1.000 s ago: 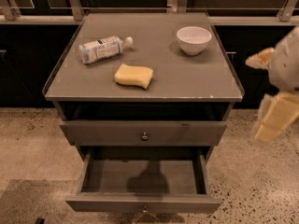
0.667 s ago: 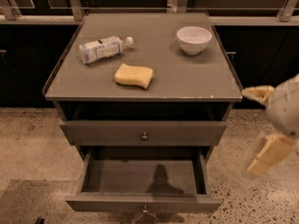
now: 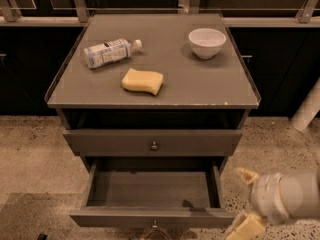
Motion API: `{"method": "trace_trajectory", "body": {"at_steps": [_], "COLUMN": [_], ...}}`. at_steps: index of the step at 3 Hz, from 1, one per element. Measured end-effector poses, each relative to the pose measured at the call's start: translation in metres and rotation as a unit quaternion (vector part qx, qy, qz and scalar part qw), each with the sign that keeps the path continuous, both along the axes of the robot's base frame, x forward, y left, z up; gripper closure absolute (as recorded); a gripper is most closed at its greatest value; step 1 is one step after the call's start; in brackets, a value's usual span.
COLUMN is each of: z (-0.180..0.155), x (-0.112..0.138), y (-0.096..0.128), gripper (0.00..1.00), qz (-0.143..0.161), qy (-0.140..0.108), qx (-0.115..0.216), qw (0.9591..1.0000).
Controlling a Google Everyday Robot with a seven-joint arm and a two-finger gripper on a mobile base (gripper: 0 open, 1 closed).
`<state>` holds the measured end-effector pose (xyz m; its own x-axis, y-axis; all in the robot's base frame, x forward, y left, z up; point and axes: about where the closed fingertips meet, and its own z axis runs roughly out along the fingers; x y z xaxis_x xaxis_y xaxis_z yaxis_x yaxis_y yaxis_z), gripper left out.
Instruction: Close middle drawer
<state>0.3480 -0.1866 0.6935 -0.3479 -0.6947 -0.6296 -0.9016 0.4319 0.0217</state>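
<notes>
The middle drawer (image 3: 150, 217) is pulled far out of the grey cabinet. Its dark-grey front faces me at the bottom of the view, with a small round knob (image 3: 155, 226) at centre, and its inside looks empty. My gripper (image 3: 245, 202) is at the lower right, just beside the right end of the drawer front. Its two pale fingers stand apart with nothing between them, one fingertip (image 3: 247, 175) above and one below. The upper drawer (image 3: 152, 141) is nearly shut.
On the cabinet top (image 3: 200, 84) lie a plastic bottle (image 3: 107, 52), a yellow sponge (image 3: 143, 81) and a white bowl (image 3: 207, 42). Dark counters and a metal rail run behind. Speckled floor lies on both sides. A pale post (image 3: 307, 109) stands at the right.
My gripper has moved down and to the left, from beside the cabinet's right side to the right end of the open drawer's front. The drawer has not moved.
</notes>
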Motion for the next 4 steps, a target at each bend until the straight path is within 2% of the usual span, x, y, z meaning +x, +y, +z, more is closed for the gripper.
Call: {"method": "trace_trajectory", "body": {"at_steps": [1, 3, 4], "z": [-0.051, -0.051, -0.068], "x": [-0.015, -0.015, -0.015], "y": [0.004, 0.004, -0.003], "gripper": [0.19, 0.66, 0.89], "qz": [-0.014, -0.014, -0.021], "qy": [0.031, 0.031, 0.022], "qx": [0.016, 0.016, 0.041], "qw": [0.9993, 0.9993, 0.9987]}}
